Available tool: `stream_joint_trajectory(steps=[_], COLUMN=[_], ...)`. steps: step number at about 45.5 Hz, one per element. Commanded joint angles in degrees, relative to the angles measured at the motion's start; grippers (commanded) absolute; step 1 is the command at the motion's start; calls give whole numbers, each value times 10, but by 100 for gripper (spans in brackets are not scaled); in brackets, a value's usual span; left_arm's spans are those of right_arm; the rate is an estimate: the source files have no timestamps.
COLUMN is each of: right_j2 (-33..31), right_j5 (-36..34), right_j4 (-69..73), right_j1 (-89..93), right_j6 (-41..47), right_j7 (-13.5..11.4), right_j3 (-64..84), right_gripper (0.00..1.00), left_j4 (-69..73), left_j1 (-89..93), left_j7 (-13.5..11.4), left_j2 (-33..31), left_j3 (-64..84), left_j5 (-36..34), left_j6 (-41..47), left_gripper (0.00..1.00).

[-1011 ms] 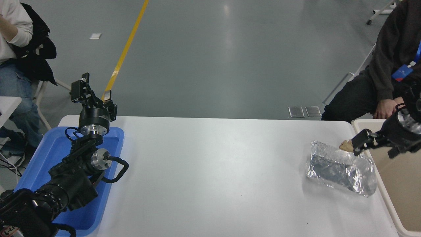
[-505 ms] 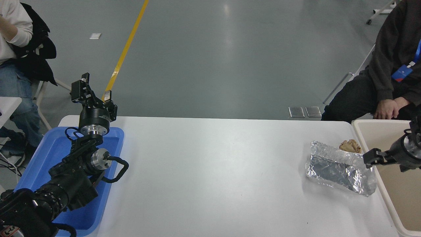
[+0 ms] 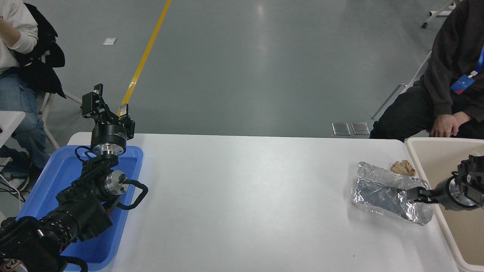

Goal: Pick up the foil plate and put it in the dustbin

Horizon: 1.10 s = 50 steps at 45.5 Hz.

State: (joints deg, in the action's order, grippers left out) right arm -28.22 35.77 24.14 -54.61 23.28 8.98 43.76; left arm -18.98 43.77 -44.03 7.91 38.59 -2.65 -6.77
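The foil plate, a crinkled silver tray, lies near the table's right edge. The beige dustbin stands just right of it, beyond the table edge. My right gripper comes in low from the right, across the bin's rim, and its tip lies over the right end of the foil plate. I cannot see whether it grips the foil. My left gripper is parked pointing level, away from me, at the left, open and empty, above the blue tray.
A small crumpled brown paper ball lies just behind the foil plate. A shallow blue tray sits under the left arm. People sit at the far left and the far right, the latter close to the bin.
My right gripper has come down and forward from behind the foil plate, near the paper ball, to the plate's right end. The plate and the left arm have not moved.
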Motion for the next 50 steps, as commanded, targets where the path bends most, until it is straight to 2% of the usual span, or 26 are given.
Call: stream_joint_trajectory(steps=[1, 4, 5, 6, 7, 31, 40, 50], right_j2=[7, 8, 8, 8, 8, -3, -86, -209], right_j5=[0, 0, 0, 0, 0, 0, 15, 77], right_j4=[-7, -7, -7, -7, -8, 26, 145, 388], right_j1=[22, 22, 22, 22, 22, -7, -105, -363], right_j6=[-24, -24, -24, -24, -25, -17, -12, 10], right_j7=[-23, -22, -22, -21, -21, -17, -18, -27], right_j3=[-21, -22, -22, -23, -24, -30, -5, 98], right_gripper=[42, 29, 20, 4, 0, 0, 0, 0], left_j4=[0, 0, 0, 0, 0, 0, 0, 0], left_j1=[0, 0, 0, 0, 0, 0, 0, 0], left_j7=[0, 0, 0, 0, 0, 0, 0, 0], left_j2=[1, 0, 0, 0, 0, 0, 0, 1], left_j3=[0, 0, 0, 0, 0, 0, 0, 1], left_j5=[-1, -1, -1, -1, 0, 0, 0, -1], left_j6=[0, 0, 0, 0, 0, 0, 0, 0], left_gripper=[100, 100, 100, 100, 100, 100, 100, 100])
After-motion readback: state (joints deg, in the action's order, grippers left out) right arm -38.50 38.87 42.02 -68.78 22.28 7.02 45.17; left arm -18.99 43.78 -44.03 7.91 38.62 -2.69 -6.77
